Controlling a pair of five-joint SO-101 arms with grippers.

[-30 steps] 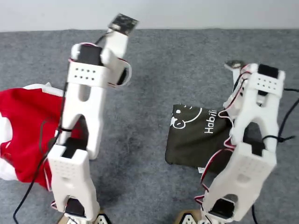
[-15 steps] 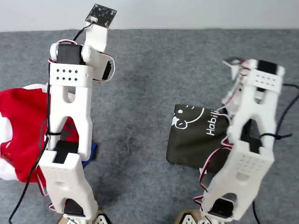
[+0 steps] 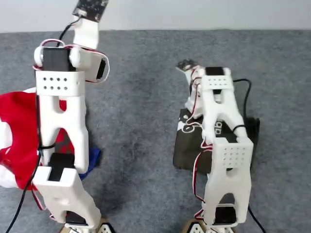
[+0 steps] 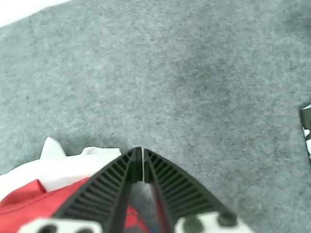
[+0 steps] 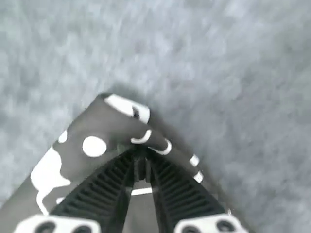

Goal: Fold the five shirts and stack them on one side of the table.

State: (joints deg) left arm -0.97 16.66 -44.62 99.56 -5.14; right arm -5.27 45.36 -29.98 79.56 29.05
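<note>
I see a grey, carpet-like table cover [image 3: 146, 97] across the high view, its nap coarse and faintly mottled. At 12 o'clock it ends in a straight edge against a plain pale band [image 3: 194, 14]. A darker smudge marks the cover toward 6 o'clock, near the middle.

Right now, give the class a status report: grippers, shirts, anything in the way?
Left gripper shut, above red shirt edge. Right gripper shut, over black shirt corner. Blue cloth pokes out beside left arm.
</note>
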